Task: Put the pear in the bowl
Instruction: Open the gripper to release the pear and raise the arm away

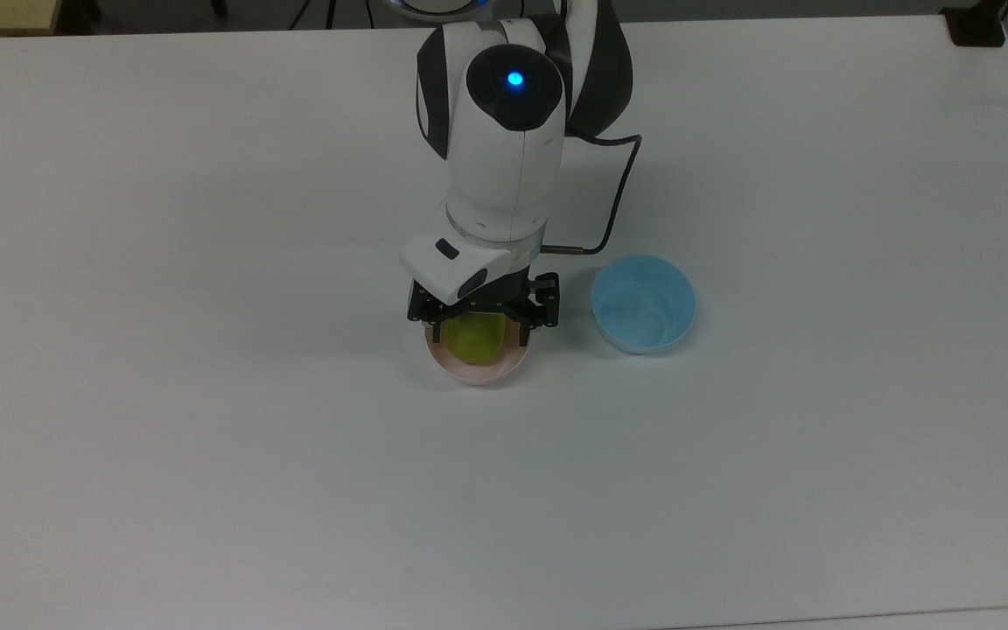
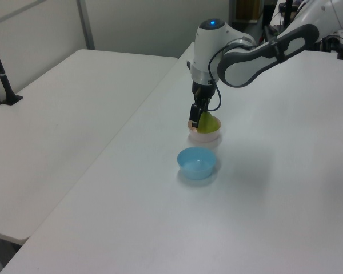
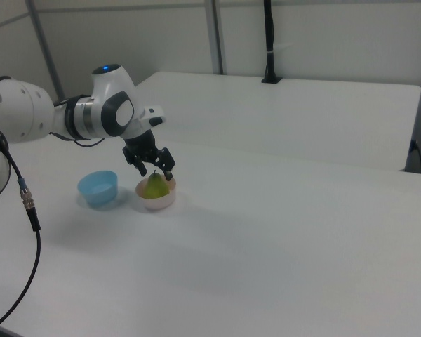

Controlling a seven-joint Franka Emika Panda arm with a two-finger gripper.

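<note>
Releasing looks like the step in hand: the end effector (image 3: 154,170) straddles the pear (image 3: 155,187), fingers spread wide, fruit resting directly beneath in the pink bowl (image 3: 156,201). Next, I judge, a straight lift clear.

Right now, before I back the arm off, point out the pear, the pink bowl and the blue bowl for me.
pear (image 1: 476,339), top view, its yellow-green upper side.
pink bowl (image 1: 479,374), top view, the near part of its rim.
blue bowl (image 2: 196,162), left view, its inner floor.
</note>
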